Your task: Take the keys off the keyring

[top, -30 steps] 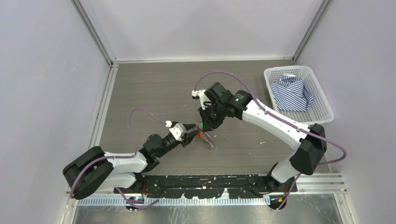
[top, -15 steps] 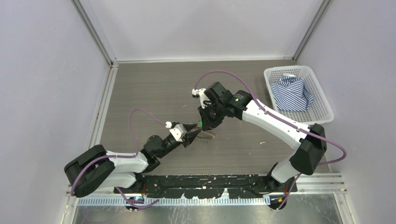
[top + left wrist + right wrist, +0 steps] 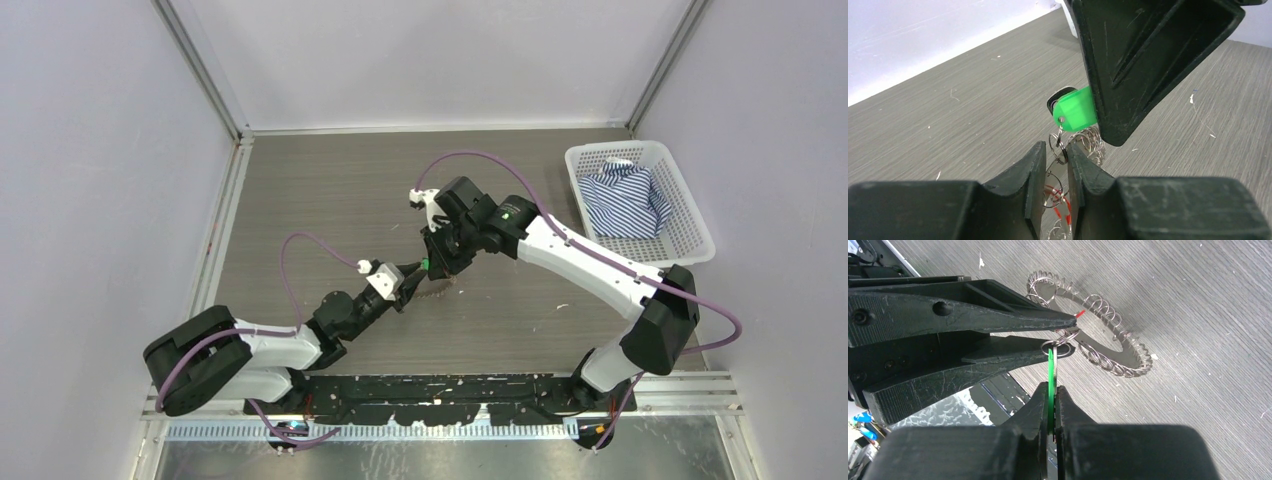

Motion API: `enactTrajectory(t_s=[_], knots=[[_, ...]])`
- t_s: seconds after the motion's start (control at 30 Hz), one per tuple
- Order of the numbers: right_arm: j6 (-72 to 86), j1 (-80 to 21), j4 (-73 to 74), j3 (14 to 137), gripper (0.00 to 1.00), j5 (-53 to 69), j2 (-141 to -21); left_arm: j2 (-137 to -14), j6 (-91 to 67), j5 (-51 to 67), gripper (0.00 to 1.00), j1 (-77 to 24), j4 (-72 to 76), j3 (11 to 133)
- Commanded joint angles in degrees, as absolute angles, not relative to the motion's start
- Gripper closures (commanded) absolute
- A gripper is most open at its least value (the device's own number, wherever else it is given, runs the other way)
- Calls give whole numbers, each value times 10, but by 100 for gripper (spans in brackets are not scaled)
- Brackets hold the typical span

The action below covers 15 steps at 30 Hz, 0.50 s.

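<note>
Since a second ago the left pincer (image 3: 1055, 150) has crept up toward the middle of the overhead frame and narrowed, and the hanging bundle has swung up from below it to sit closer under the two pincers. Now the right pincer (image 3: 1050, 390) is clamped flat on the green-headed key (image 3: 1075, 110), at bottom centre of its own view. The left pincer's jaws stand only a sliver apart around the small link ring (image 3: 1060, 346) just above that green head; whether they touch the wire I cannot tell. The coiled wire loop of the keyring (image 3: 1135, 347) shows in the upper middle of the right wrist view, lying on or just over the counter (image 3: 1198, 315). The bundle looks light but loose and jangly. The wire is probably stiff, springy and slick, so it may slip from a pinch. The flat plastic head offers the surest hold, with the other pincer close beside the link to work it round.
</note>
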<state>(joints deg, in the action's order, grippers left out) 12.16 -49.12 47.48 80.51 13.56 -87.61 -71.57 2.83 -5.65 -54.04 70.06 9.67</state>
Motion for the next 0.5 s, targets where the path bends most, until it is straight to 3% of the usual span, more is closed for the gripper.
enactTrajectory(t_s=[0.0,0.3,0.47], knots=[[130,-495,439,801,99,137,-845,-715,45,-93,78,-543,733,115],[137,-494,421,790,99,117,-828,-723,55,-96,93,-552,724,121],[145,-494,401,782,99,113,-815,-723,64,-98,93,-559,719,120]])
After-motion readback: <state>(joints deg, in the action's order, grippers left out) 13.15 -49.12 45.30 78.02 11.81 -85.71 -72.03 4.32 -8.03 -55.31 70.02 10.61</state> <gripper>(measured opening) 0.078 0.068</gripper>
